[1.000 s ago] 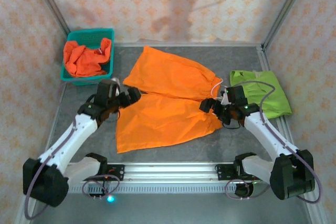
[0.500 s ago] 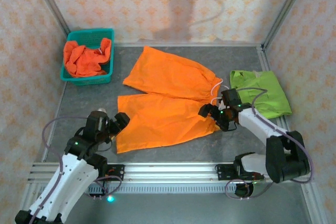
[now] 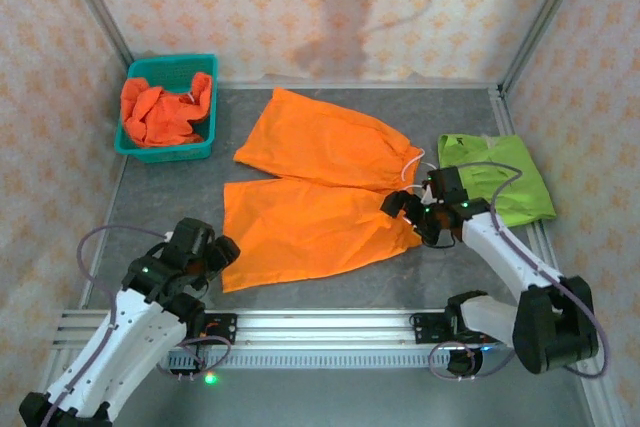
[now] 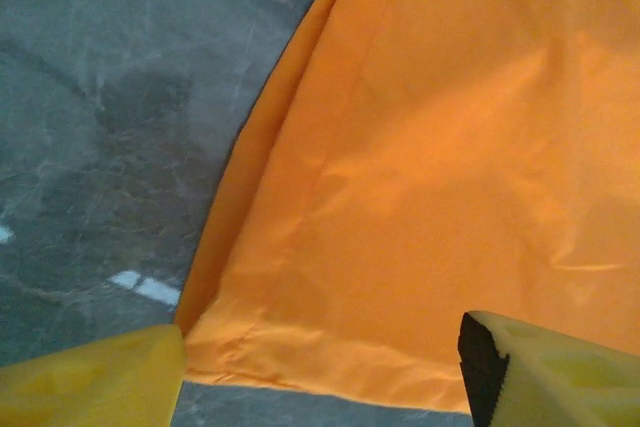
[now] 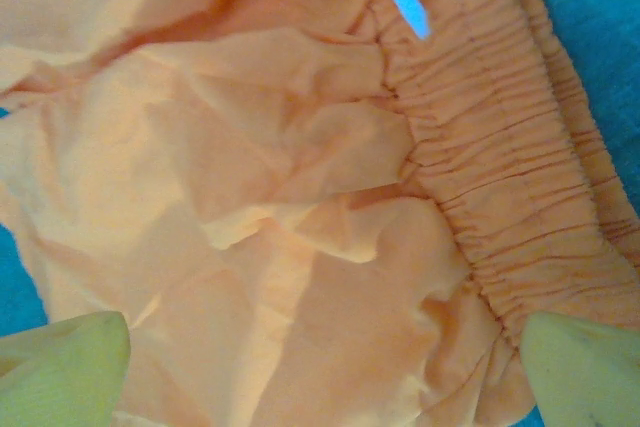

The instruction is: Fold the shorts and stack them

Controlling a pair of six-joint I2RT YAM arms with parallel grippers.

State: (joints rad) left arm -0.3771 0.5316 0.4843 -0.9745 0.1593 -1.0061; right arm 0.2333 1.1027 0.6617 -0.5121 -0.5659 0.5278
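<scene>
A pair of bright orange shorts (image 3: 320,192) lies spread flat mid-table, waistband (image 5: 480,147) to the right with a white drawstring (image 3: 410,169). My left gripper (image 3: 224,250) is low at the near left hem corner of these shorts; in the left wrist view its jaws (image 4: 320,387) stand apart, with the hem edge (image 4: 330,352) between the yellow fingers (image 4: 90,387). At the waistband end, my right gripper (image 3: 406,215) is open, and rumpled orange fabric (image 5: 300,277) lies between its fingers (image 5: 585,367). Folded lime green shorts (image 3: 497,177) rest at the right.
A teal mesh basket (image 3: 140,147) at the back left holds more crumpled orange shorts (image 3: 160,112). Metal frame posts and patterned walls close in the grey table (image 3: 160,197). An aluminium rail (image 3: 320,327) runs along the near edge.
My left arm has swung back from the shorts' upper left edge down to their near left hem corner. The right gripper has stayed at the waistband, shifting only slightly.
</scene>
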